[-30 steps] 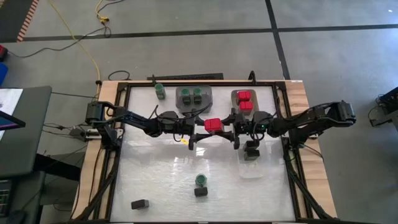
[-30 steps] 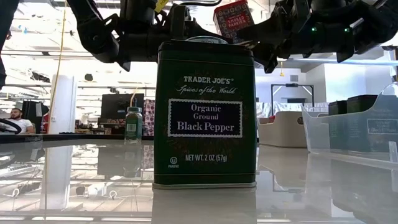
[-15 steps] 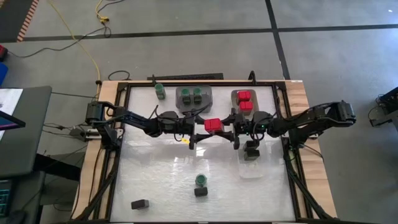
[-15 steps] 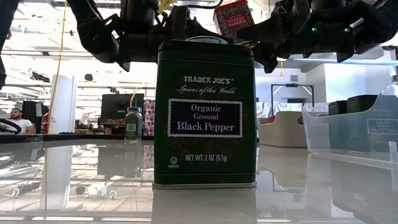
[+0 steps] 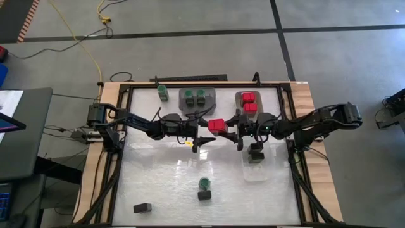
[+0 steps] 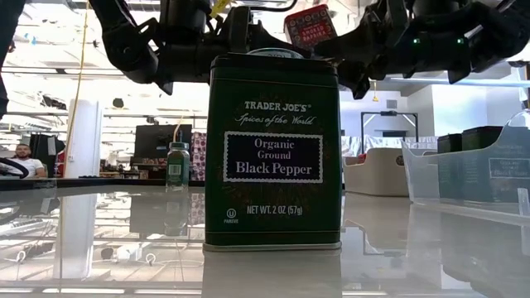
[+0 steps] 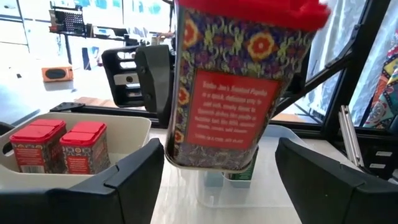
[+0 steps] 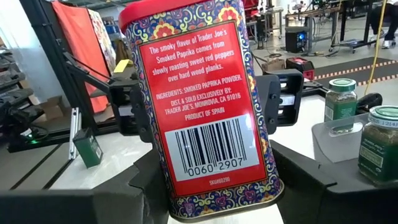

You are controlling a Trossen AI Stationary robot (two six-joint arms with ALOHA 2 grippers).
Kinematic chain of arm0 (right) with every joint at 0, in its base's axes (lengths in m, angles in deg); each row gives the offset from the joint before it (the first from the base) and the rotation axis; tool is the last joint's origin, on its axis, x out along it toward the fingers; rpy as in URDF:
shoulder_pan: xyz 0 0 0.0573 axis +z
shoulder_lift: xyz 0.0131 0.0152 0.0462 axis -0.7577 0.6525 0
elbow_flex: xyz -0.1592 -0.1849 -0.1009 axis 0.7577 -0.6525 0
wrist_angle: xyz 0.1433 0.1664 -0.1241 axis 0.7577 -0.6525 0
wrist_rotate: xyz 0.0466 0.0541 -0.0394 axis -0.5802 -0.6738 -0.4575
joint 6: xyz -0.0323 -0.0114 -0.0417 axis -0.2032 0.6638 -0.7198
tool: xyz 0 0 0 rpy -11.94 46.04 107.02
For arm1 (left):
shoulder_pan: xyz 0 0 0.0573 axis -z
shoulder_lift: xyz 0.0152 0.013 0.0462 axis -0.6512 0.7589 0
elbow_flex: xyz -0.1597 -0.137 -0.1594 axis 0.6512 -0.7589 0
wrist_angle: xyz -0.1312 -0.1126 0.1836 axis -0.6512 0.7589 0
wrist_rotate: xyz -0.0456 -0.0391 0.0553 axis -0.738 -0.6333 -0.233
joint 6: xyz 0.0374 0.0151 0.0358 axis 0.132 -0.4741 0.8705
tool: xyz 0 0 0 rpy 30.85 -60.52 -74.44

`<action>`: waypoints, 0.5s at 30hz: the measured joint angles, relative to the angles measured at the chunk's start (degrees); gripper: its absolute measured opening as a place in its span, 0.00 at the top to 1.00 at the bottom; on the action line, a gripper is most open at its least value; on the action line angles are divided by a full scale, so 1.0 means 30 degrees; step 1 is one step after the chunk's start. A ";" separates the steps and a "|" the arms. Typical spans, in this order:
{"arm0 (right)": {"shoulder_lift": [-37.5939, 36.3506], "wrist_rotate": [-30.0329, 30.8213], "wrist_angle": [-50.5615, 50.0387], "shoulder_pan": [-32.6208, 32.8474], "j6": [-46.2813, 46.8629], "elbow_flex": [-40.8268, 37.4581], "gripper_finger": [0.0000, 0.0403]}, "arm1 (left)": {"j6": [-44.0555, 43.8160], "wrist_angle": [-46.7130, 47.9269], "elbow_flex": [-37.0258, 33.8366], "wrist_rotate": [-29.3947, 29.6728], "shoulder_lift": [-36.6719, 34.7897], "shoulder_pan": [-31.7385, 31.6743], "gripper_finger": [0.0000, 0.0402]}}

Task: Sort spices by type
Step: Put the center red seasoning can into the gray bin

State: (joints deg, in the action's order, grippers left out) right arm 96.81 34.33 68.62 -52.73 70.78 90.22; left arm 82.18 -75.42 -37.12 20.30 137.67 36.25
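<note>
One red-topped paprika tin hangs mid-table, a handover — my right gripper is clamped on it while my left gripper stands spread, fingers clear of its sides. I reckon it's bound for the tray with two red tins just behind; free air that way, black tins beside.

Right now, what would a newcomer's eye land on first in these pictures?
A red-topped paprika tin hangs in mid-air over the table's middle, clamped in the right gripper, while the left gripper flanks it with open fingers that do not touch it. In the low view, a black pepper tin fills the foreground.
</note>
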 joint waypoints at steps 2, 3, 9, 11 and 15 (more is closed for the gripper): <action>0.0000 -0.0104 -0.0058 0.0063 -0.0017 0.0000 0.39 | 0.0000 -0.0067 0.0000 0.0000 0.0000 0.0000 0.26; 0.0000 -0.0079 -0.0061 0.0109 -0.0010 0.0000 0.39 | 0.0004 -0.0180 0.0000 -0.0007 0.0000 0.0000 0.26; 0.0000 0.0153 -0.0070 0.0184 -0.0296 0.0000 0.39 | 0.0515 0.1316 0.0961 0.0015 -0.0022 0.0042 0.26; 0.0000 0.0161 -0.0155 0.0244 -0.0294 0.0000 0.39 | 0.0814 0.2377 0.1308 -0.0003 -0.0022 0.0051 0.26; -0.0007 0.0158 0.0003 0.0233 -0.0228 0.0007 0.39 | 0.0809 0.3199 0.1450 -0.0058 0.0000 0.0065 0.26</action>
State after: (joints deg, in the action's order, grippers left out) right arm 96.79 34.81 68.63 -52.03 70.09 90.24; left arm 84.60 -65.82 -32.77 20.12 137.67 36.45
